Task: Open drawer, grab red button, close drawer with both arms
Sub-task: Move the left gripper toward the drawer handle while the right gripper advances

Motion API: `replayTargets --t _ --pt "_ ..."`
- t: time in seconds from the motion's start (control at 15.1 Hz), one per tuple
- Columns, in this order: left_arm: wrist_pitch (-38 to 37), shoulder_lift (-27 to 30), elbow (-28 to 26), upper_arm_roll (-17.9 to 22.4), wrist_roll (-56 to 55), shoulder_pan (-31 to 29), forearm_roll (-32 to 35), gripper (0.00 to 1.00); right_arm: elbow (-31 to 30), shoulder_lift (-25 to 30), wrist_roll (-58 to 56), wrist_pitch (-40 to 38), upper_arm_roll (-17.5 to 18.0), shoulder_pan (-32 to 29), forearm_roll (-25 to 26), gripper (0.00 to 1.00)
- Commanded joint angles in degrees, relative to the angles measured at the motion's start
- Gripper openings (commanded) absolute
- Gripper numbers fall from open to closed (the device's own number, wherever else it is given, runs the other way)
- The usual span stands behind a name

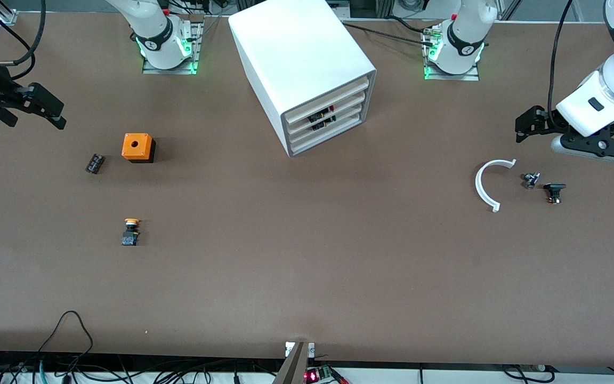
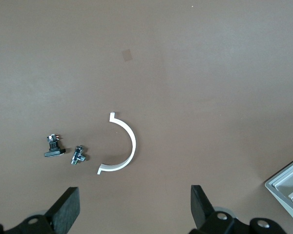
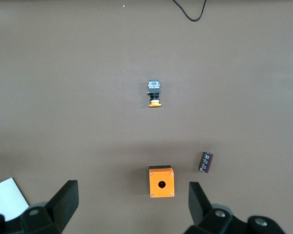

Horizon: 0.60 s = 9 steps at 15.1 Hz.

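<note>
Button (image 1: 324,113): glimpsed only as a dark shape with a dab of red through a slot between the upper drawers of the white cabinet (image 1: 296,53). Sits well apart from both claws, roughly midway between them. All drawers look pushed in. Can't tell more of it through that gap.

Left gripper (image 1: 521,128) (image 2: 134,204): spread wide, pinching nothing. Hangs over bare table at the left arm's end. Just ahead of its fingertips, a white half-ring (image 1: 485,184) (image 2: 124,146). Beside that, a small metal part (image 1: 531,180) (image 2: 79,155) and a black part (image 1: 554,191) (image 2: 53,147), near each other but apart.

Right gripper (image 1: 46,109) (image 3: 132,200): spread wide too, nothing between the fingers. Hangs over the table at the right arm's end. Close before it, an orange box (image 1: 137,146) (image 3: 161,181) with a hole on top, plus a dark cylinder (image 1: 94,163) (image 3: 206,162) lying alongside. Farther out from this claw, a yellow-capped button (image 1: 131,232) (image 3: 155,93) on its side.
</note>
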<state>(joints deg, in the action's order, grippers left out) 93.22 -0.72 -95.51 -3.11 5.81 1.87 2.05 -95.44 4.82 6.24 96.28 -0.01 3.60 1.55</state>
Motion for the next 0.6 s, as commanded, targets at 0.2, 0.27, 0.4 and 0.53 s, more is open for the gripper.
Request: replayTargets --t 0.2,0.27,0.4,0.53 --pt "-1.5 -0.2 1.6 -0.1 -0.4 0.1 -1.1 1.0 2.1 -1.1 0.1 -1.6 -0.2 0.3 -0.3 1.0" --pt "-1.5 -0.2 1.6 -0.1 -0.4 0.1 -1.1 1.0 2.2 -1.7 0.3 -1.7 -0.2 0.3 -0.6 1.0" --pt "-1.5 -0.3 1.6 -0.1 -0.4 0.1 -1.1 1.0 1.6 -1.9 0.4 -1.7 -0.2 0.4 -0.6 1.0" --pt "-1.5 -0.4 1.5 -0.1 -0.3 0.2 -1.1 1.0 1.2 -2.8 0.4 -2.0 -0.2 0.3 -0.7 1.0"
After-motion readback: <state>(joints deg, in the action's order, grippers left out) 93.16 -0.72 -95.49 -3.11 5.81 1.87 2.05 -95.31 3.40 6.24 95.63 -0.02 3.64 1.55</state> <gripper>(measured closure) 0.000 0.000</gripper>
